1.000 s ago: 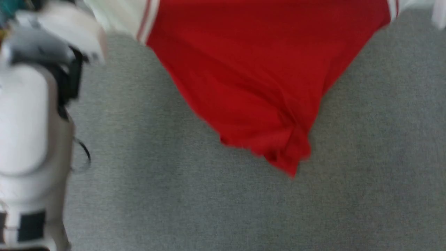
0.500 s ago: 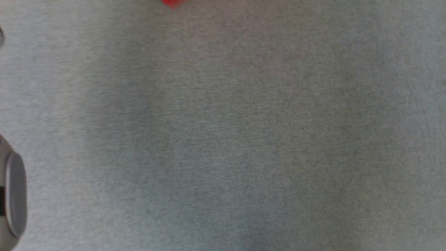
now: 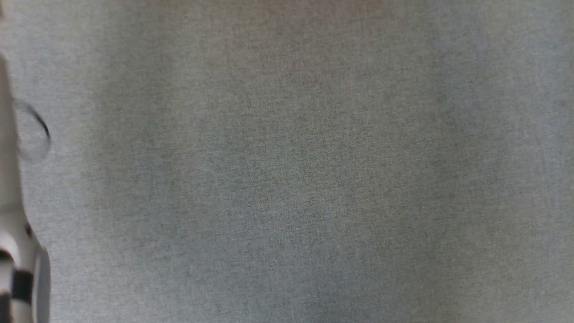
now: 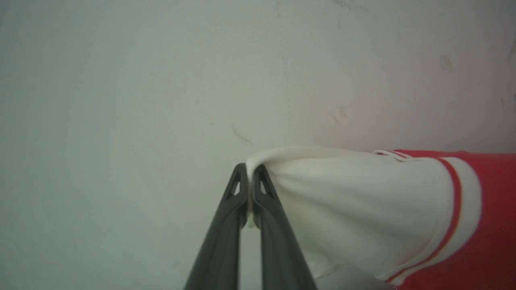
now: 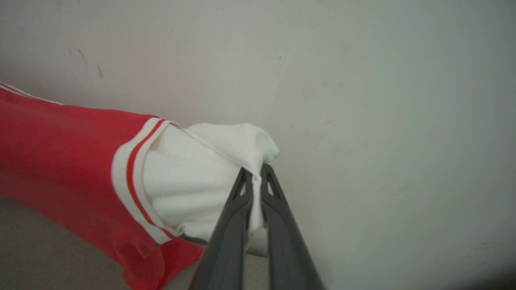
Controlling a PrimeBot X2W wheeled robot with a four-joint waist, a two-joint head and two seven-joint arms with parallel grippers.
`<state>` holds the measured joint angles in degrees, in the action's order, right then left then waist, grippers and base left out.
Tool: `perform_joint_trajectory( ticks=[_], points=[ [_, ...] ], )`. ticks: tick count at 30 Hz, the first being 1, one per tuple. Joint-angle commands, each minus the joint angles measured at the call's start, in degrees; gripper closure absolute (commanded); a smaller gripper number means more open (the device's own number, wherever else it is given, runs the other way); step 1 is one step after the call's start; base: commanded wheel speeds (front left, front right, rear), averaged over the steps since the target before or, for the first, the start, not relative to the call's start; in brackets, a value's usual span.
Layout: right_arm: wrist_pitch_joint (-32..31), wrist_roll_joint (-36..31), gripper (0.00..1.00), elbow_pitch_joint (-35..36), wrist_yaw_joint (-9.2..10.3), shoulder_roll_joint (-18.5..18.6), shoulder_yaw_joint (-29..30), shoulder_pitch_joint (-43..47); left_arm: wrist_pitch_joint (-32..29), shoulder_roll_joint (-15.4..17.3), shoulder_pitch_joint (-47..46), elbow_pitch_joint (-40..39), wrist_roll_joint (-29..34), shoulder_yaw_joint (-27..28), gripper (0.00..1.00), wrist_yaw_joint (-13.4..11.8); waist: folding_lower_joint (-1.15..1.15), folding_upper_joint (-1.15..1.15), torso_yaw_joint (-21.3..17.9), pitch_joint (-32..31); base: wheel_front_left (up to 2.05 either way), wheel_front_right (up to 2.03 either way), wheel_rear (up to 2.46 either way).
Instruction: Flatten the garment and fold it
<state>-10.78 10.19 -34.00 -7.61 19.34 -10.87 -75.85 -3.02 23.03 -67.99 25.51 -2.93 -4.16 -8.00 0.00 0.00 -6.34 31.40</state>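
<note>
Count's short here: one shirt (image 4: 496, 209), two white sleeves (image 4: 354, 209) (image 5: 189, 189), two grippers, one sleeve pinched per gripper. In the left wrist view the left gripper (image 4: 250, 177) is seen with its jaws squeezed together on a bunched tip of sleeve. From the fingertips the shirt is stretched toward 3 o'clock: white first, then a red-and-white striped band, then red body at the frame edge. In the right wrist view it's mirrored. The right gripper (image 5: 253, 175) is clamped tight on the other sleeve's tip, and the shirt is run out toward 9 o'clock, with the red body sagging down to about 7 o'clock. So the long axis is laid sleeve to sleeve, between the two grippers, and the shirt is held up in front of a pale scuffed wall (image 4: 121, 100). In the head view one plain gray cloth surface (image 3: 287, 179) is shown, with one pale forearm (image 3: 9, 202) and one thin dark cable loop (image 3: 38, 130) along the 9 o'clock edge.
</note>
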Motion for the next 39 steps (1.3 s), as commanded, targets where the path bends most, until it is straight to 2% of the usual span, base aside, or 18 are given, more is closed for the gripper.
perform_joint_trajectory(
  ticks=[1, 5, 9, 12, 16, 20, 26, 33, 39],
  points=[
    [0.4, 2.0, 1.00, -0.3, 0.12, 0.1, -1.3, 3.0, -1.1, 0.4, 3.3, 0.2, -0.9, 0.0, 1.00, 0.8, 0.00, 0.00, 0.5, -2.0, 0.00, 0.00, 0.00],
    [0.5, 8.3, 1.00, 1.1, 0.12, 0.8, -5.0, 12.3, -5.3, -0.6, 14.3, -1.8, -5.2, 1.1, 1.00, 2.6, 0.00, 0.00, 0.9, -5.6, 0.00, 0.00, 0.00],
    [-0.4, 12.7, 1.00, 4.0, 0.12, 2.0, -7.5, 20.0, -8.3, -1.6, 23.9, -5.4, -8.4, 2.2, 1.00, 3.3, 0.00, 0.00, 1.3, -8.6, 0.00, 0.00, 0.00],
    [-1.3, 16.4, 1.00, 8.3, 0.12, 3.2, -8.3, 28.2, -11.6, -3.5, 34.7, -10.9, -11.5, 3.2, 1.00, 2.8, 0.00, 0.00, 1.9, -11.7, 0.00, 0.00, 0.00],
    [-2.6, 18.9, 1.00, 14.4, 0.12, 4.0, -6.6, 39.7, -14.9, -6.1, 49.0, -17.7, -14.7, 4.1, 1.00, 1.3, 0.00, 0.00, 2.5, -15.5, 0.00, 0.00, 0.00],
    [-4.1, 18.1, 1.00, 19.3, 0.12, 3.5, -2.6, 50.2, -16.8, -8.6, 60.3, -22.4, -17.6, 5.3, 1.00, -0.2, 0.00, 0.00, 3.2, -18.6, 0.00, 0.00, 0.00],
    [-7.0, 13.8, 1.00, 25.2, 0.12, -0.8, 5.0, 63.0, -18.7, -10.8, 72.8, -25.3, -19.3, 6.2, 1.00, -2.6, 0.00, 0.00, 3.6, -22.0, 0.00, 0.00, 0.00],
    [-10.9, 8.2, 1.00, 28.7, 0.12, -6.0, 11.4, 74.1, -20.9, -12.5, 82.0, -26.6, -20.7, 6.0, 1.00, -4.0, 0.00, 0.00, 4.5, -24.2, 0.00, 0.00, 0.00],
    [-18.6, 6.6, 1.00, 29.5, 0.12, -9.1, 14.0, 80.3, -24.1, -12.7, 87.1, -26.3, -21.8, 5.4, 1.00, -4.2, 0.00, 0.00, 5.1, -24.9, 0.00, 0.00, 0.00]
  ],
)
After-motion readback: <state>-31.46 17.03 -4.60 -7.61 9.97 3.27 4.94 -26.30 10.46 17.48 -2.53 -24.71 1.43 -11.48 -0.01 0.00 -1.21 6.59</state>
